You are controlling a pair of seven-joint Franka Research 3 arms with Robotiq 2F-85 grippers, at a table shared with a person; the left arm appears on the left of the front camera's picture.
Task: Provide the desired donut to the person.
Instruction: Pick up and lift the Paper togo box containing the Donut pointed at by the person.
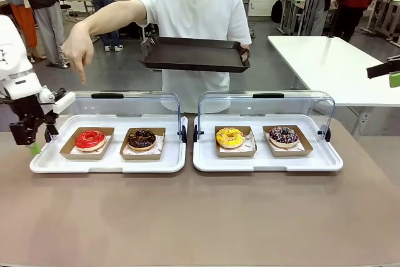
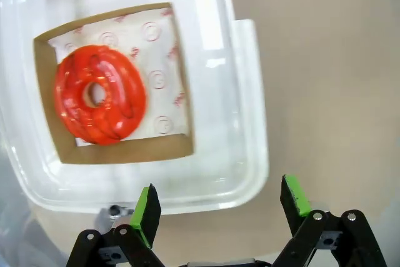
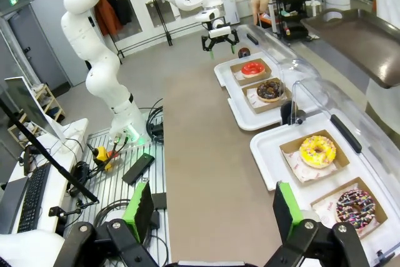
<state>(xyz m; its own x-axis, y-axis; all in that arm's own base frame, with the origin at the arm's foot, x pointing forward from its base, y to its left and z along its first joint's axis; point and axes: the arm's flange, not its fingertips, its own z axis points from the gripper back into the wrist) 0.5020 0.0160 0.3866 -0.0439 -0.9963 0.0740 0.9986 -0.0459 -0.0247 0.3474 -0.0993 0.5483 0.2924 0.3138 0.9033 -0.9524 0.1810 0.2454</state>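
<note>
The left pincer hangs with its green-padded jaws spread and nothing between them, over the outer end of a white plastic rectangular tray. The red-glazed ring donut lies just inward of this pincer, on printed white paper in a shallow brown cardboard box, untouched. One box farther from it on the same tray sits a chocolate-glazed ring donut.

Beyond the left pincer and higher than it, the person in a white short-sleeved T-shirt holds out one hand, index finger pointing down at the red donut's end of the tray. The person's other hand carries a dark rectangular serving tray at waist height, well away from the pincer.

The right pincer is likewise released and empty, held high above the brown tabletop and well apart from everything. Ahead of it and to its right finger's side lies a second white plastic tray with a yellow-iced ring donut and a dark sprinkled ring donut. Both trays' clear domed lids stand raised on the side away from the pincers.
</note>
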